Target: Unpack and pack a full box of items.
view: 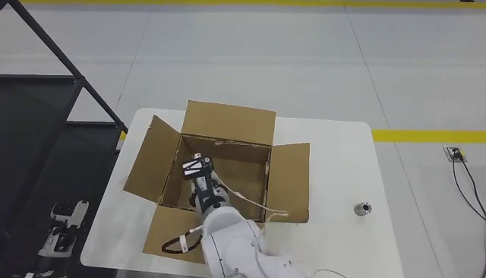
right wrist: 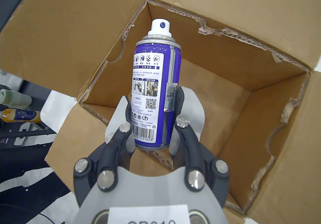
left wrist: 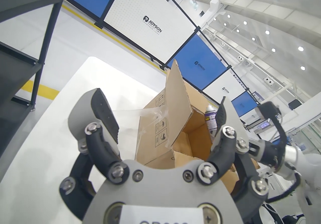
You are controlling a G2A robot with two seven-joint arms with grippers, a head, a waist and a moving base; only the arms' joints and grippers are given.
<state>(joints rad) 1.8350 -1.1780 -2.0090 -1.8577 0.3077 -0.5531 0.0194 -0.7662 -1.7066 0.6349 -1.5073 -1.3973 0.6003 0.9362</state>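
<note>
An open cardboard box (view: 228, 122) sits mid-counter on a white counter (view: 334, 172), all four flaps folded outward. The right end effector (right wrist: 154, 102) is lowered into the 9 o'clock half of the box opening and is clamped on a purple spray can (right wrist: 153, 79). Its two pads (right wrist: 181, 99) press opposite sides of the can's lower body, just above the base. The white nozzle cap (right wrist: 160, 27) points away from the wrist toward a box corner. Whether the can's base touches the box floor cannot be told.

The left end effector (left wrist: 161, 103) is held well above counter height, out past the counter's left edge, with its fingers (left wrist: 105, 112) spread wide and nothing between them. Clear tape (left wrist: 148, 112) hangs from the nearest flap. A small metal cylinder (view: 363, 209) stands on the counter at 3 o'clock from the box, well apart from it.

The can is probably a rigid metal aerosol of modest weight. Its glossy, round wall could slip or twist between flat pads. With the grip so near the base, the upper part may tend to tip, so a hold nearer mid-body, square across the widest part, would likely be steadier. The cap and nozzle look like the weak parts and are best left untouched. The can is pressurised, so moderate squeeze seems wiser than a hard clamp.
</note>
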